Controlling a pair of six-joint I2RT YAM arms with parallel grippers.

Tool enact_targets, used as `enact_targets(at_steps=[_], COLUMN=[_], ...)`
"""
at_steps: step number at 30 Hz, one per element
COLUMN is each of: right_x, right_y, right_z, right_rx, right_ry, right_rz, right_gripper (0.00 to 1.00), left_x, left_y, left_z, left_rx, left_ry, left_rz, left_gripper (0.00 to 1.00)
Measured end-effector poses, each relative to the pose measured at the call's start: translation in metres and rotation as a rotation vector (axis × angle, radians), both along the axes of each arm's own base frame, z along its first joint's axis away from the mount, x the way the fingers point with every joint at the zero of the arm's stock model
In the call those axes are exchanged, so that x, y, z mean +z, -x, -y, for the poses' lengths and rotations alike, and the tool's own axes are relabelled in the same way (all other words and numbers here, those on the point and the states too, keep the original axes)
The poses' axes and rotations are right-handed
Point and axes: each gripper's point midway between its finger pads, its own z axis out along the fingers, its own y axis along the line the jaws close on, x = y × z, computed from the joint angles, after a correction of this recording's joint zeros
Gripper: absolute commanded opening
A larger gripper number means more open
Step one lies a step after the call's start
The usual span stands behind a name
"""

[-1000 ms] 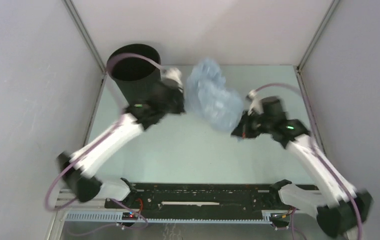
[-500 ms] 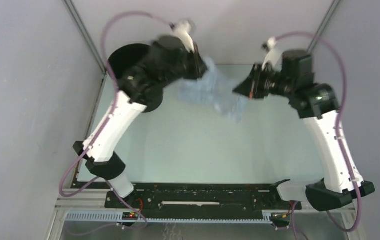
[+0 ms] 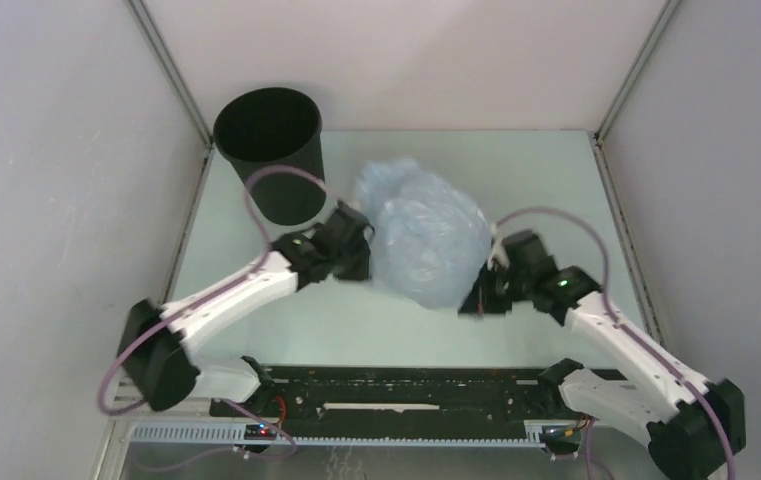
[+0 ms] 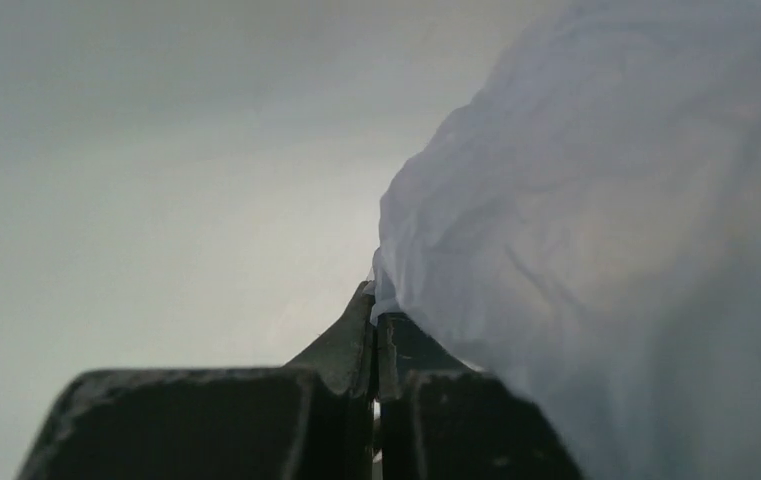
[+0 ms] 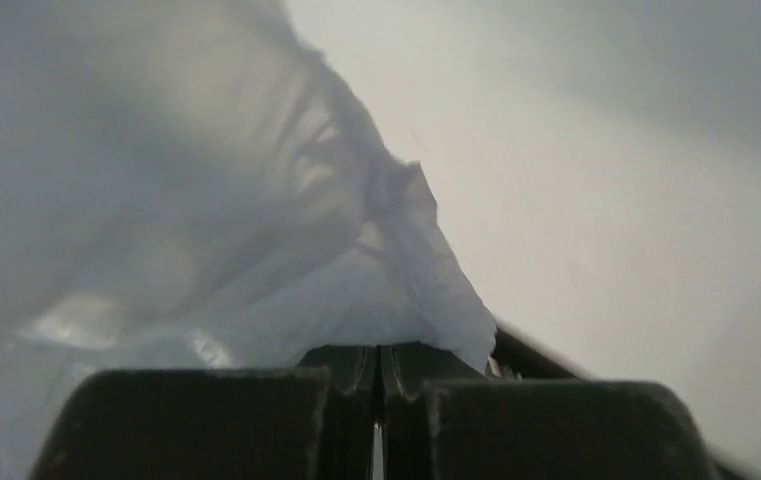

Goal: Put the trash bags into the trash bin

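Translucent pale blue plastic bag (image 3: 424, 238), pinched by left gripper (image 3: 361, 255) and right gripper (image 3: 476, 300): best lifted evenly toward far-left-corner matte black cylindrical bin (image 3: 286, 178).

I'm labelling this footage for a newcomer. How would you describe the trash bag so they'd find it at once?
Start at the pale table, black trash bin at its far left corner. Mid-table, held by the left gripper and right gripper, is the trash bag: the only pale blue, crinkled, translucent thing.

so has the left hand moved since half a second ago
Yes: the left hand has pulled back toward the near side, from level with the trash bin rim to past its foot.
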Motion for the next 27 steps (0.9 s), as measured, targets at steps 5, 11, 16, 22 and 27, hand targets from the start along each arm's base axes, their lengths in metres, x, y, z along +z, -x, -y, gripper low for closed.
enact_targets(at_steps=[5,11,16,22,27], right_x=[-0.104,0.125,0.339,0.294,0.056], right_y=[0.068,-0.03,-0.028,0.031,0.012], right_z=[0.022,-0.003,-0.015,0.021,-0.003], right_rx=[-0.002,-0.07,-0.014,-0.029,-0.015], right_ry=[0.185,-0.059,-0.28,-0.308,-0.076], right_rz=[-0.398,0.065,0.599,0.667,0.152], right_gripper=[0.0,0.0,0.0,0.0,0.0], left_x=[-0.128,0.08,0.306,0.277,0.046], left_y=[0.059,-0.036,-0.047,0.03,0.013], left_z=[-0.029,0.04,0.061,-0.013,-0.009], left_rx=[-0.065,-0.064,-0.13,-0.093,-0.038], left_ry=[-0.288,0.018,0.402,0.431,0.151], left_rz=[-0.387,-0.035,0.419,0.479,0.041], left_gripper=[0.0,0.0,0.0,0.0,0.0])
